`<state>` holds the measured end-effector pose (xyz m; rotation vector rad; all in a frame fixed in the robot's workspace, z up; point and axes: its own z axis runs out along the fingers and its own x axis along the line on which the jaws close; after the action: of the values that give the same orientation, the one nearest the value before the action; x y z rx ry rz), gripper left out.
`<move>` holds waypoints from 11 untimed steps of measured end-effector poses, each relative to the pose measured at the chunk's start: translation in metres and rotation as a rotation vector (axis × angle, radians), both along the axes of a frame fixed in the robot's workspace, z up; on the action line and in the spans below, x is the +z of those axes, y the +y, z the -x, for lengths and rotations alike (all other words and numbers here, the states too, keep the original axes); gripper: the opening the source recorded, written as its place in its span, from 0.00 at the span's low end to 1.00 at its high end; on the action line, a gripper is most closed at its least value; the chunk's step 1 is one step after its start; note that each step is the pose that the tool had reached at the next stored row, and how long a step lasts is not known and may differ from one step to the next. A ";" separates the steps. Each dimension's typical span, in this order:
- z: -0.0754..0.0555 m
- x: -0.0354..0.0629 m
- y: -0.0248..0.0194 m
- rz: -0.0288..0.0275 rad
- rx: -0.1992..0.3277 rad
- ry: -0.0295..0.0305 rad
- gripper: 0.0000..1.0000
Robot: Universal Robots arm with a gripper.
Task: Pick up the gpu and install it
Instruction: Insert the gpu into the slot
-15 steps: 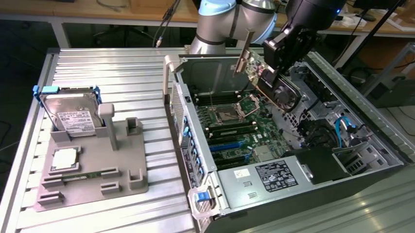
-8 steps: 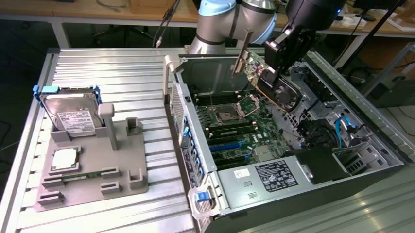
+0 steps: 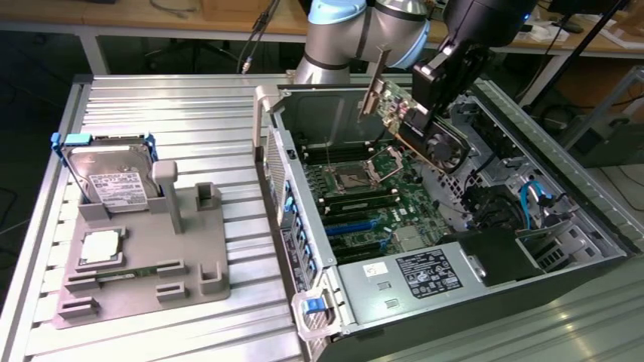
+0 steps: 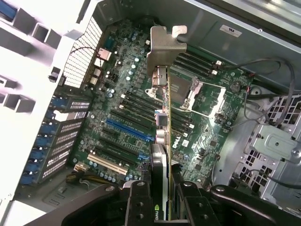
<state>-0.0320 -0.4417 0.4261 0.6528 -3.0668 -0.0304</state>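
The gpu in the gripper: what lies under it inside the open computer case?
Under the gpu, held by the gripper, lies the motherboard: the processor socket and a blue slot show. The strip of board directly beneath the card's edge is covered.

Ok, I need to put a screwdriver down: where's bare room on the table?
The ribbed table is bare beyond the hard drive, up to the case. A narrower strip runs between the grey holder and the case. Inside the case it is crowded: the gripper holds the gpu over the motherboard.

gpu end hidden between fingers
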 end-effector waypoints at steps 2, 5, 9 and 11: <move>0.000 0.0000 0.0000 0.0000 0.010 0.0000 0.27; 0.000 0.0000 0.0000 0.0001 0.024 0.0000 0.27; 0.000 0.0000 0.0000 0.0002 0.046 0.0000 0.27; 0.000 0.0000 0.0000 0.0002 0.058 0.0000 0.27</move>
<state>-0.0320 -0.4417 0.4261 0.7415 -3.0460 -0.0298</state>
